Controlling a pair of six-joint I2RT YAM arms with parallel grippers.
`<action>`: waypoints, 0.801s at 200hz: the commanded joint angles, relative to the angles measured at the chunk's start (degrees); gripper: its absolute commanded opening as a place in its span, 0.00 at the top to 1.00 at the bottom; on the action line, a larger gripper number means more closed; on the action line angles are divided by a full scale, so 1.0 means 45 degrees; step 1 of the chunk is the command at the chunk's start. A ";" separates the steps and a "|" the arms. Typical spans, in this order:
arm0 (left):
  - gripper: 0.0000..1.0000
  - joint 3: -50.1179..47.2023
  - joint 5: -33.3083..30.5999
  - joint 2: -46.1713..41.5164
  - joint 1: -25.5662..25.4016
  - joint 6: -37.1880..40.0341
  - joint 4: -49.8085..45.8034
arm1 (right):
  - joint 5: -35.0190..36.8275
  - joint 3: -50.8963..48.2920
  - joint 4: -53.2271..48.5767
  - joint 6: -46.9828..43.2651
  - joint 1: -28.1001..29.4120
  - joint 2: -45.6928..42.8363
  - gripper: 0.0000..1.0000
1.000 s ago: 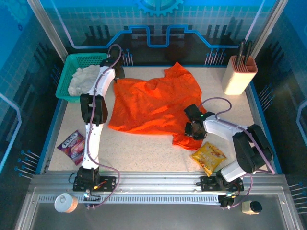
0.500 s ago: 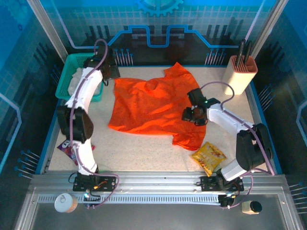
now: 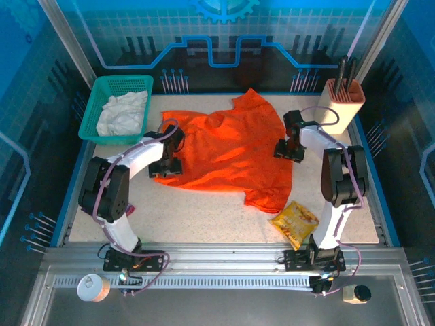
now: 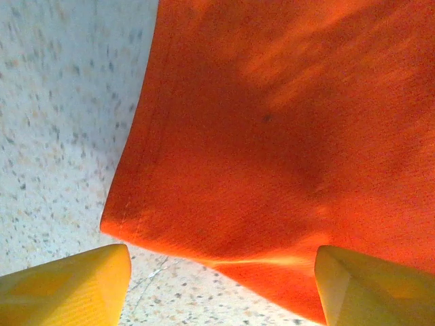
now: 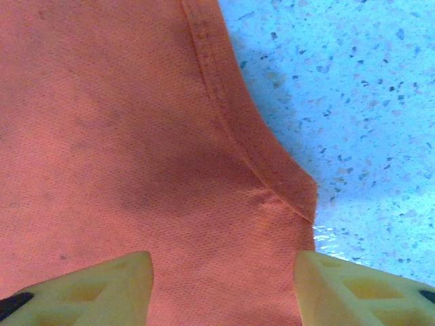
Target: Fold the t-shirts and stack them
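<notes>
Jaws gape empty over the orange t-shirt [image 3: 224,153] spread on the bench [image 3: 197,217], left jaws above its near-left hem corner, right jaws above its right edge, seemingly poised to pinch for a fold, white t-shirt [image 3: 122,112] heaped in the basket [image 3: 124,79] off its far-left.

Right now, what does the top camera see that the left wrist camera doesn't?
Top camera: the green basket holding the white t-shirt, the yellow snack packet, the beige holder, and the right gripper at the shirt's right edge. Left wrist camera: the stitched hem corner close up, with the left gripper open just above it. Both: the orange t-shirt lying on the speckled table.
</notes>
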 commanded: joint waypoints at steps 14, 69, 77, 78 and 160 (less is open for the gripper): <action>0.25 -0.0695 -0.0329 -0.0617 0.0005 -0.0639 0.0272 | -0.0061 -0.0998 0.0224 0.0416 -0.0164 -0.0178 0.44; 0.42 -0.0439 0.0039 0.0612 -0.0007 -0.0376 0.1008 | -0.0224 -0.2006 0.0791 0.0768 -0.0235 -0.0300 0.50; 0.51 -0.0385 0.0118 0.0822 -0.0007 -0.0318 0.1091 | -0.0206 -0.2008 0.0791 0.0767 -0.0277 -0.0274 0.51; 0.52 -0.0384 0.0132 0.0830 -0.0007 -0.0312 0.1105 | -0.0205 -0.2008 0.0791 0.0767 -0.0280 -0.0267 0.51; 1.00 -0.2101 -0.0131 -0.0980 -0.0164 -0.0357 0.0611 | -0.0528 -0.3342 0.0576 0.1021 -0.0294 -0.1457 0.55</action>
